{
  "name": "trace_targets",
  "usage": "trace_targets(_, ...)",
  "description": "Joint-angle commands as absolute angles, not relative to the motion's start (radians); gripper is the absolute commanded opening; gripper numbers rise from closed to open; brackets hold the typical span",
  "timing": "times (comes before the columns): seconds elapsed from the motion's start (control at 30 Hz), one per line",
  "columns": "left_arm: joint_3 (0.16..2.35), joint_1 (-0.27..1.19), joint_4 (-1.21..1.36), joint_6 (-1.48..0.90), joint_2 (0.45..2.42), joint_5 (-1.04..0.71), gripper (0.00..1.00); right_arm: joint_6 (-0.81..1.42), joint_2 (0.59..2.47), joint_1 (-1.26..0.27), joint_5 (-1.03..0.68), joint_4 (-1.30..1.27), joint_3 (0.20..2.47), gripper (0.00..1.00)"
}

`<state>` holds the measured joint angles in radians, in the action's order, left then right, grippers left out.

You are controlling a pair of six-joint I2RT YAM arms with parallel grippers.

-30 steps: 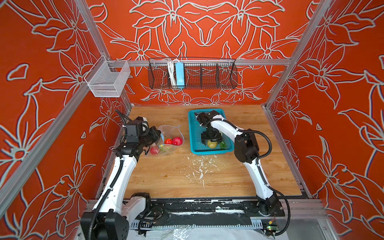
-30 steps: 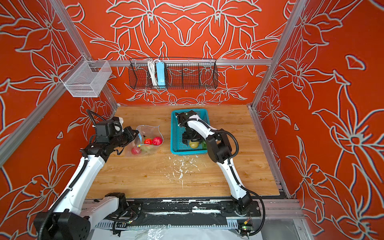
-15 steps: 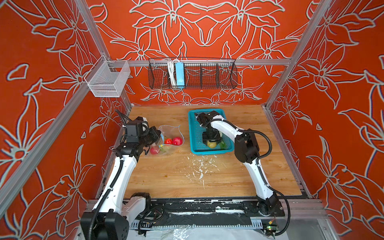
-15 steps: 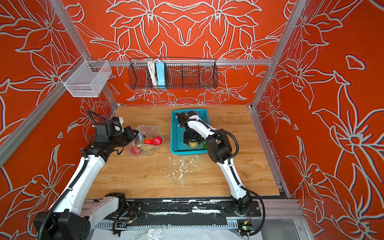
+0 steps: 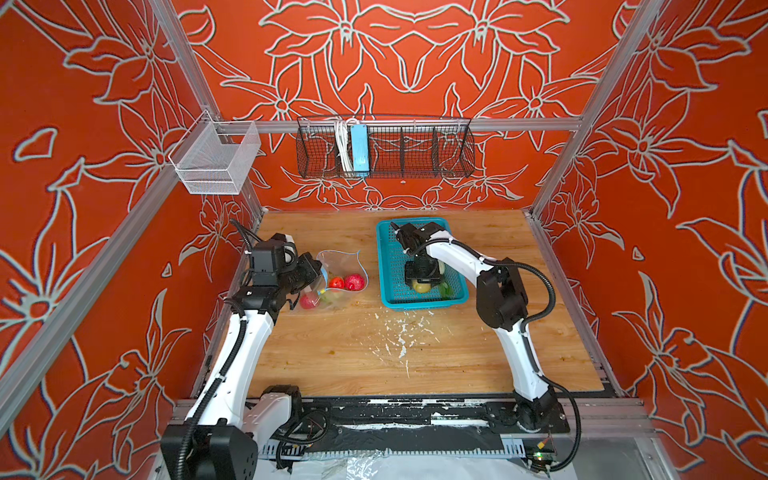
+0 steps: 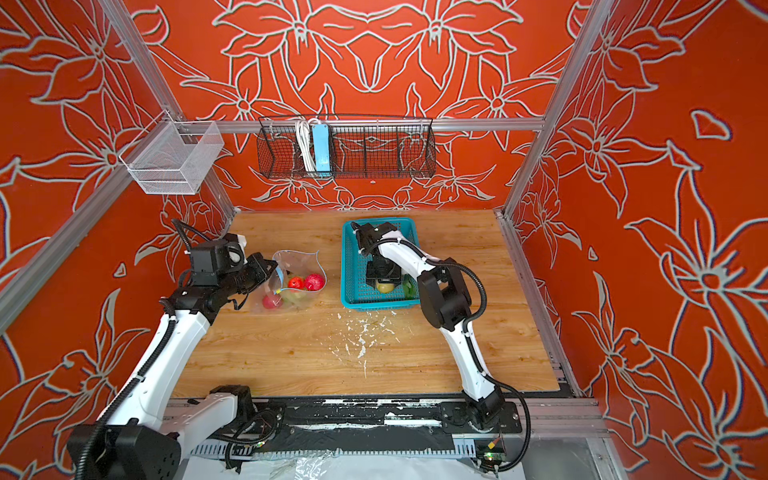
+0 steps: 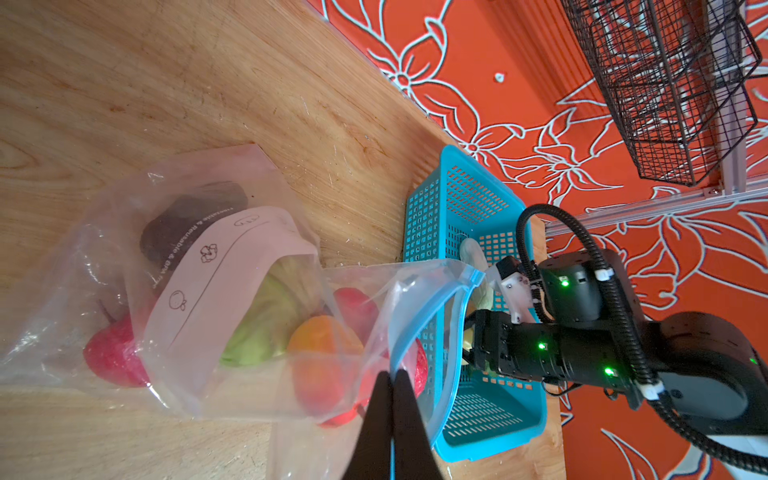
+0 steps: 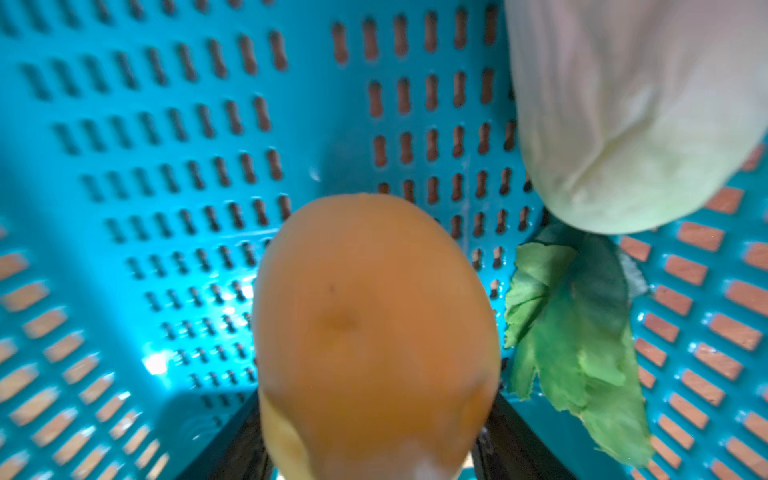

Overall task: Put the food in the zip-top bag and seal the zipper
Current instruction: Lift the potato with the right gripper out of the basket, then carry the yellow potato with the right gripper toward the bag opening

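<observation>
The clear zip-top bag (image 5: 338, 266) (image 7: 208, 257) lies left of the teal basket (image 5: 386, 257), mouth towards it. It holds red strawberries (image 5: 353, 282), a radish (image 5: 307, 301), a green cabbage (image 7: 257, 328), an orange mango (image 7: 324, 353) and a dark avocado (image 7: 191, 220). My left gripper (image 7: 391, 378) (image 6: 274, 276) is shut on the bag's edge at the blue zipper (image 7: 419, 332), holding the mouth up. My right gripper (image 8: 374, 436) (image 5: 423, 282) is down in the basket (image 8: 166, 124), its fingers against both sides of the yellow potato (image 8: 374, 324).
A pale whitish vegetable (image 8: 623, 116) and a green leaf (image 8: 582, 324) lie in the basket beside the potato. White flecks (image 5: 399, 336) mark the wooden table in front. A black wire rack (image 5: 386, 151) and a white mesh bin (image 5: 214, 160) hang on the walls.
The right gripper's jaws have narrowed onto the potato inside the basket. The left arm and the bag have stayed still.
</observation>
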<state>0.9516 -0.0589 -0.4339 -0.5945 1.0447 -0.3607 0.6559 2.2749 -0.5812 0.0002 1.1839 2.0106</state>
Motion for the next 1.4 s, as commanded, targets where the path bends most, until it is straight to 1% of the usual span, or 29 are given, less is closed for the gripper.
trace_targets(0.0, 0.945, -0.064, -0.429, -0.586, 1.021, -0.35, 0.0, 0.682, 2.213, -0.575, -0.024, 1.165, 1.992, 0.55)
trace_targets(0.3, 0.937, -0.065, -0.422, -0.587, 1.007, -0.35, 0.0, 0.713, 2.154, -0.578, -0.049, 1.11, 1.933, 0.55)
trace_targets(0.67, 0.939, -0.065, -0.417, -0.589, 1.009, -0.371, 0.0, 0.726, 2.103, -0.584, -0.029, 1.101, 1.913, 0.54)
trace_targets(0.83, 0.945, -0.065, -0.414, -0.592, 1.03, -0.396, 0.0, 0.734, 2.037, -0.586, -0.037, 1.012, 1.839, 0.53)
trace_targets(1.1, 0.979, -0.064, -0.443, -0.529, 1.041, -0.39, 0.0, 0.756, 1.966, -0.588, -0.02, 0.949, 1.763, 0.53)
trace_targets(1.37, 0.998, -0.064, -0.437, -0.528, 1.06, -0.418, 0.0, 0.774, 1.846, -0.588, -0.036, 0.814, 1.653, 0.54)
